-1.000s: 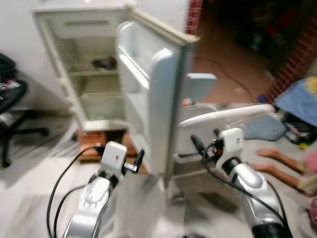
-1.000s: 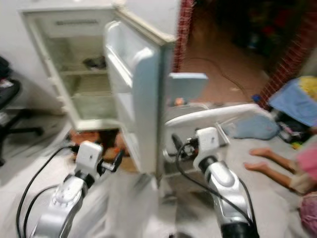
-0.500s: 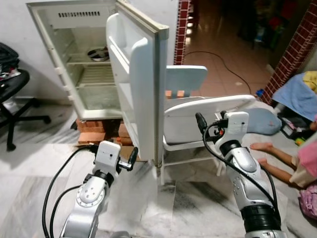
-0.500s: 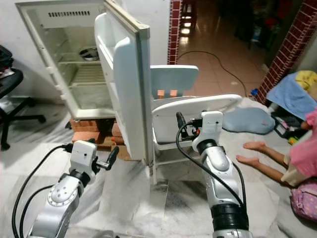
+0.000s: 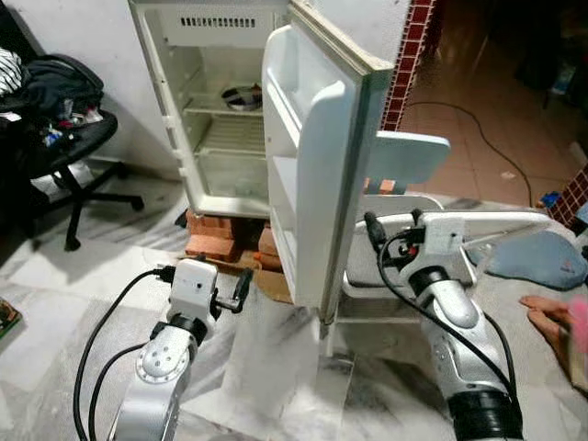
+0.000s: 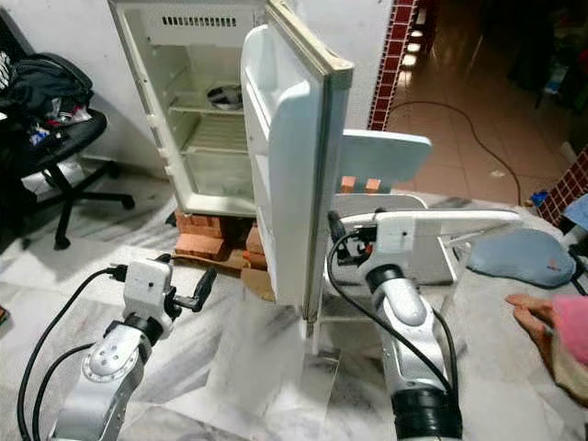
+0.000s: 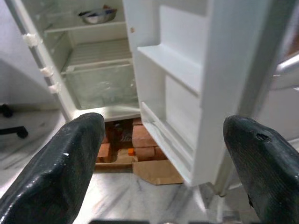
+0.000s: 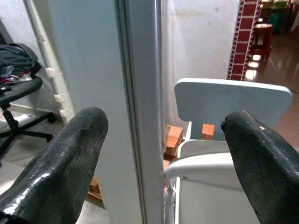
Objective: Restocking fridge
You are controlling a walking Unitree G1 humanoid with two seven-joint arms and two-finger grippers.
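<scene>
The small white fridge (image 5: 207,101) stood raised on red bricks (image 5: 213,244) against the wall, its smooth moulded-plastic door (image 5: 312,175) swung wide open, with wire shelves inside and a round metal bowl (image 5: 242,96) on the upper one. The left gripper (image 7: 159,154) hovered low before the open cabinet with its two blunt, matte black fingers spread wide apart, while the right gripper (image 8: 163,158) was level with the door's outer edge, fingers likewise parted, one on either side of that edge without touching it. A white plastic chair (image 5: 409,161) with a rounded back stood just behind the door, a black swivel chair (image 5: 64,152) heaped with dark clothes sat well to the left on the veined marble floor (image 5: 55,303), and a person's bare feet rested on the floor at the far right.
</scene>
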